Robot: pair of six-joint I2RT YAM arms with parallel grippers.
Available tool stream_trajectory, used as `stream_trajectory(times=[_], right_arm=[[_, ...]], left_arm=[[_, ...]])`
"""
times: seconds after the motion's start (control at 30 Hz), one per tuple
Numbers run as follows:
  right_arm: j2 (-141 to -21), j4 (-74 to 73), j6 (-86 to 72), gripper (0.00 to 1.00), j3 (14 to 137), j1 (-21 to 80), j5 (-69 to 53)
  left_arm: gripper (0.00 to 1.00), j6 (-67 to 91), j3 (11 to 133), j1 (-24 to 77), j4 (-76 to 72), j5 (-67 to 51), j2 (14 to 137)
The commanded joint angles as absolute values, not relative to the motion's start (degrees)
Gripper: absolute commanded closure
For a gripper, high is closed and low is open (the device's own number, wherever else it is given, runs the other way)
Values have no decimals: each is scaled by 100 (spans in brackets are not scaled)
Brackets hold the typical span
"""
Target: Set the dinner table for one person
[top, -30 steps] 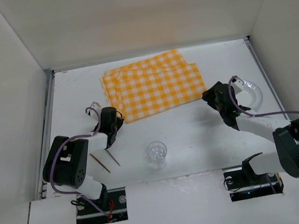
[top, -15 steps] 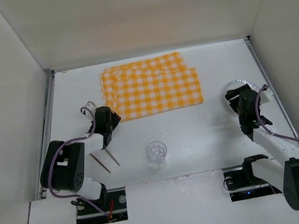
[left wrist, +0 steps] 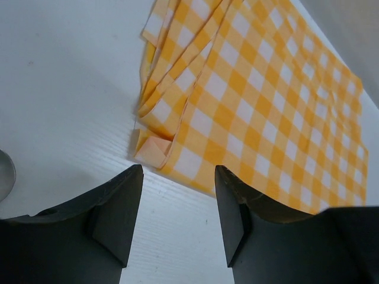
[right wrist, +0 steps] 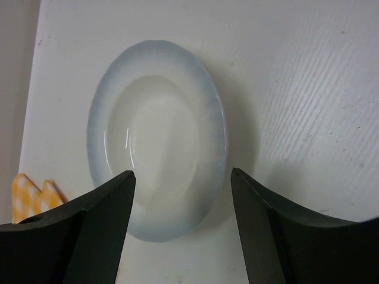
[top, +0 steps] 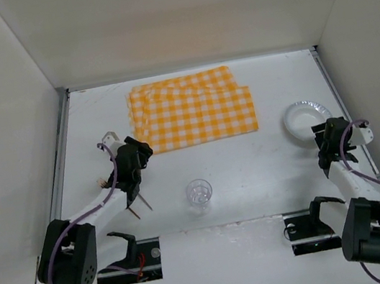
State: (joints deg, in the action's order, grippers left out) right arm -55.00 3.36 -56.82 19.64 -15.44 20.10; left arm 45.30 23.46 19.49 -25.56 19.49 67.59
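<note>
Status of the setting. We judge the task to be at an early stage: the pieces are on the dinner table (top: 253, 168) but not gathered into one place.

- The checked cloth (top: 192, 109), orange and white, lies folded in several layers at the far middle. Nothing rests on it.
- The plate (top: 306, 119), white with a grey-blue rim, sits flat and empty near the right edge, well apart from the cloth.
- The clear glass (top: 198, 192) stands upright and alone at the near middle.
- Two thin brown sticks (top: 145, 203), probably chopsticks, lie at an angle at the near left, between the glass and the left arm.

Grippers. The left gripper (left wrist: 179, 177) has its jaws parted with nothing between them. It hangs low over the bare table, just short of the near left corner of the cloth. The right gripper (right wrist: 182, 177) has its jaws spread wide, also empty, and is aimed at the plate, which lies just ahead of it.

Remaining, in our judgement: put the plate on the cloth, and the sticks and the glass beside the plate. Only the cloth is laid so far.

Surface and room. The table is matte white with a faint grain and a few specks. Thin metal rails (top: 62, 160) run along its sides. Plain pale walls (top: 170, 21) enclose it on the far, left and right sides. The lighting is even.
</note>
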Motion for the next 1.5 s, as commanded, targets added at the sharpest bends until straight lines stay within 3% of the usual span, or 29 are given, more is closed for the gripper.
stream_trajectory(times=[0.0, 0.23, 0.47, 0.57, 0.7, 0.8, 0.97, 1.1, 1.23, 1.47], right_arm=[[-5642, 378, -5827, 29, 1951, -1718, 1943], [-6055, 536, -5985, 28, 1855, -1999, 1609], [-6890, 1695, -6187, 32, 1776, -2254, 713], [-7171, 2248, -6328, 45, 1635, -2377, 572], [-7067, 2847, -6469, 75, 1345, -2395, 606], [-6716, 2962, -6434, 89, 1266, -2386, 615], [-5829, 2945, -6398, 96, 1292, -2334, 510], [-5143, 2752, -6460, 97, 1642, -1756, 404], [-5220, 2803, -6547, 97, 2275, -711, 395], [-7308, 4058, -6731, 97, 3627, 1250, 369]], left_arm=[[50, 4324, 2267, 2008, -2874, 2101, 6794], [49, 4385, 2268, 1938, -2953, 1908, 6926], [49, 4482, 2233, 1859, -3041, 1749, 6996], [49, 4482, 2206, 1832, -3041, 1749, 6935], [49, 4482, 2206, 1832, -3041, 1758, 6952], [50, 4474, 2215, 1832, -3041, 1767, 6996], [50, 4465, 2224, 1841, -3076, 1775, 7005], [49, 4456, 2180, 1815, -3076, 1837, 6944], [44, 4439, 2136, 1797, -3059, 1977, 6838], [43, 4430, 2118, 1788, -3137, 1969, 6925]])
